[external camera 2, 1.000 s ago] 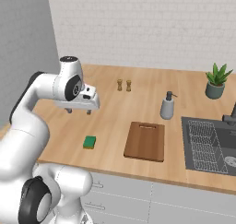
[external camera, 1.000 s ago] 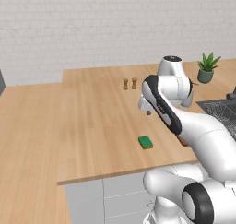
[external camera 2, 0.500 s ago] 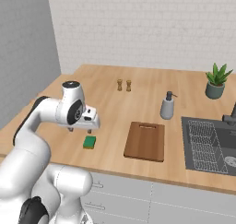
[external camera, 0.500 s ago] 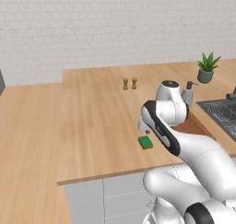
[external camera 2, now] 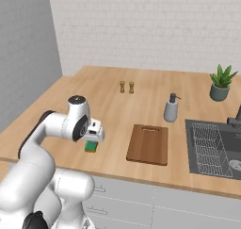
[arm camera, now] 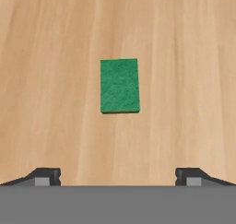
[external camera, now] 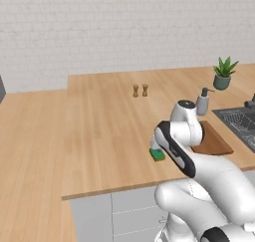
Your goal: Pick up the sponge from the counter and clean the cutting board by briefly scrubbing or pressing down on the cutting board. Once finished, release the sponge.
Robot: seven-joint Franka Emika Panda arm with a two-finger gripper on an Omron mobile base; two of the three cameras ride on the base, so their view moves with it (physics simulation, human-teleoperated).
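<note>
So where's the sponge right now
The sponge lies flat on the counter near its front edge, left of the cutting board, centred ahead of the open fingers.

White brick wall (external camera 2: 155, 30) at far side; grey wall (external camera 2: 26, 53) on left; grey cabinets (external camera 2: 155, 207) near; even lighting.

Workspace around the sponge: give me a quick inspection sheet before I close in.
Surface: the counter, light tan wood planks, level.
Job's things: the sponge lies flat on the counter, green side up, untouched; the cutting board lies flat to its right in the right base view, apart from it.
Clutter: two small shakers toward the wall, soap dispenser behind the board, potted plant at far right.
Grippers: the tool is above the sponge, fingertips wide apart, holding nothing.
Cables: nothing seen.
Surroundings: sink right of the board, white brick wall behind.
</note>
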